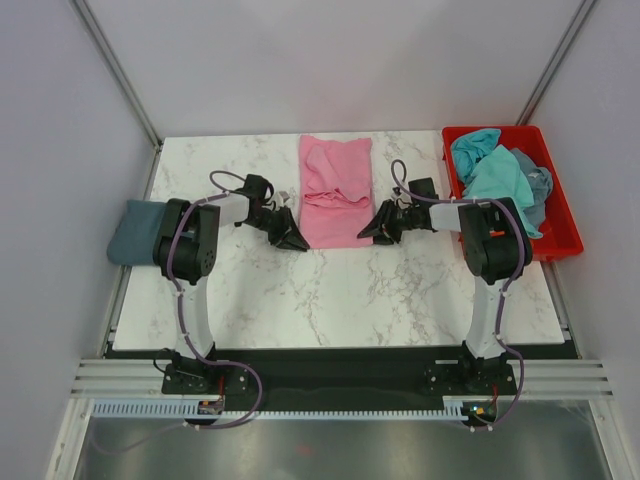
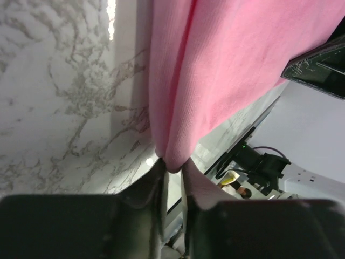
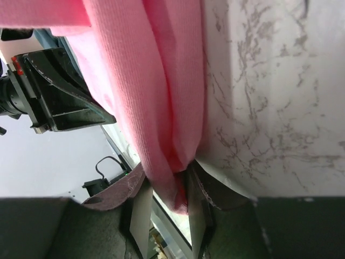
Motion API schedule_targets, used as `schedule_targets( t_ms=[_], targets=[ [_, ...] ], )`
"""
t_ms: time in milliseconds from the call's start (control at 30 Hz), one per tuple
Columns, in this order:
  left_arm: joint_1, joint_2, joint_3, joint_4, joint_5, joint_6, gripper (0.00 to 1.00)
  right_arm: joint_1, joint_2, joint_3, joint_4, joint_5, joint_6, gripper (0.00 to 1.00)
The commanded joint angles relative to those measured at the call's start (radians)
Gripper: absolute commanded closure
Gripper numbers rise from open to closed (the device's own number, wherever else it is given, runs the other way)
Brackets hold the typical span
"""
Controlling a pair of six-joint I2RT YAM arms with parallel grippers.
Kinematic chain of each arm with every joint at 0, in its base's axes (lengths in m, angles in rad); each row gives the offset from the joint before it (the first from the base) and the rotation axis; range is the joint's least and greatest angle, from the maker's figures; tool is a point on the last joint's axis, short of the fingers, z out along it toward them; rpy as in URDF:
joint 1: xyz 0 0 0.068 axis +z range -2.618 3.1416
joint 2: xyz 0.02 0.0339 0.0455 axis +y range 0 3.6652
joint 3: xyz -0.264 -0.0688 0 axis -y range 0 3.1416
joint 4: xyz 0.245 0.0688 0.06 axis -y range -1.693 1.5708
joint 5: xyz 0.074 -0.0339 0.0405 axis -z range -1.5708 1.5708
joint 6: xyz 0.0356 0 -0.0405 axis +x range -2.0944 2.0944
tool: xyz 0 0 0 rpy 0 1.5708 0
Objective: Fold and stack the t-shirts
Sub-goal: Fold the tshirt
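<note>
The pink t-shirt [image 1: 336,190] lies as a long folded strip in the middle of the marble table. My left gripper [image 1: 292,238] is shut on its near left corner, with pink cloth [image 2: 226,70] pinched between the fingertips. My right gripper [image 1: 378,232] is closing on the near right corner, with pink cloth [image 3: 161,102] between its fingers. A folded slate-blue t-shirt [image 1: 132,232] lies at the table's left edge, partly hidden by the left arm. Turquoise [image 1: 495,175] and grey-blue [image 1: 541,190] t-shirts lie crumpled in the crate.
The red plastic crate [image 1: 560,225] stands at the table's right edge beside the right arm. White marble table top [image 1: 330,295] stretches in front of the shirt. Grey walls and metal posts close in the back and sides.
</note>
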Motion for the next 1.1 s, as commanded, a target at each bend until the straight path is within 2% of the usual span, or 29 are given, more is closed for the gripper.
schedule_targets(
  t_ms=[0, 33, 67, 333, 467, 567, 733, 1067],
  targets=[
    [-0.003, -0.012, 0.022, 0.018, 0.017, -0.025, 0.88, -0.005, -0.028, -0.005, 0.008, -0.002, -0.008, 0.63],
    [-0.003, -0.017, 0.022, 0.015, 0.014, -0.027, 0.89, -0.007, -0.034, -0.012, 0.007, -0.002, -0.010, 0.63],
    [-0.003, -0.023, 0.019, 0.017, 0.012, -0.027, 0.98, -0.010, -0.040, -0.018, 0.008, -0.001, -0.010, 0.63],
    [-0.003, -0.083, -0.016, 0.011, -0.007, -0.024, 0.98, -0.021, -0.103, -0.078, 0.004, 0.010, -0.024, 0.65],
    [-0.003, -0.132, -0.045, 0.015, -0.008, -0.022, 0.98, -0.022, -0.132, -0.085, 0.004, 0.010, -0.038, 0.92],
    [-0.003, -0.168, -0.067, 0.018, -0.009, -0.019, 0.98, -0.021, -0.146, -0.091, 0.016, 0.018, -0.044, 1.00],
    [-0.003, -0.242, -0.068, -0.014, 0.008, -0.004, 0.98, -0.022, -0.215, -0.084, 0.005, 0.004, -0.051, 1.00],
    [-0.012, -0.497, -0.087, -0.020, 0.016, -0.038, 0.98, -0.022, -0.488, -0.084, -0.074, -0.005, -0.045, 1.00]
  ],
)
